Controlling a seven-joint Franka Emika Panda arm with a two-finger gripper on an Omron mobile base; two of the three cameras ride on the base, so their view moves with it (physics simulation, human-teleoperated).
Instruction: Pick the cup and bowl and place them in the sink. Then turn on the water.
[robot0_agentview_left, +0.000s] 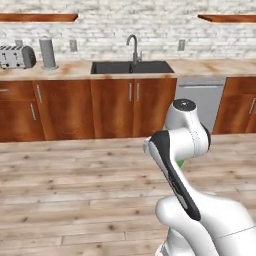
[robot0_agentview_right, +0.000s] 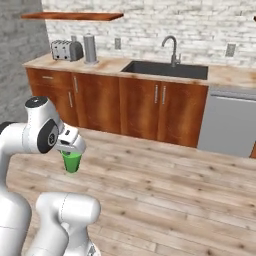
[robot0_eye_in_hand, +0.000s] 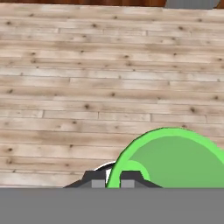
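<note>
My gripper (robot0_agentview_right: 70, 151) is shut on the rim of the bright green cup (robot0_agentview_right: 72, 162), which hangs above the wooden floor well in front of the counter. In the hand view the two fingertips of the gripper (robot0_eye_in_hand: 113, 179) pinch the cup's wall, and the cup (robot0_eye_in_hand: 175, 162) shows its open inside. A sliver of the cup (robot0_agentview_left: 180, 163) peeks out behind my arm in the left base view. The black sink (robot0_agentview_left: 132, 67) (robot0_agentview_right: 167, 70) is set in the counter at the back, with its faucet (robot0_agentview_left: 133, 47) (robot0_agentview_right: 171, 47) behind it. The bowl is out of view.
A toaster (robot0_agentview_left: 16, 56) (robot0_agentview_right: 66, 49) and a grey cylinder (robot0_agentview_left: 48, 52) (robot0_agentview_right: 90, 48) stand on the counter left of the sink. A grey dishwasher front (robot0_agentview_left: 202, 100) (robot0_agentview_right: 230, 122) sits right of the wooden cabinets. Open wooden floor (robot0_eye_in_hand: 109, 87) lies between me and the counter.
</note>
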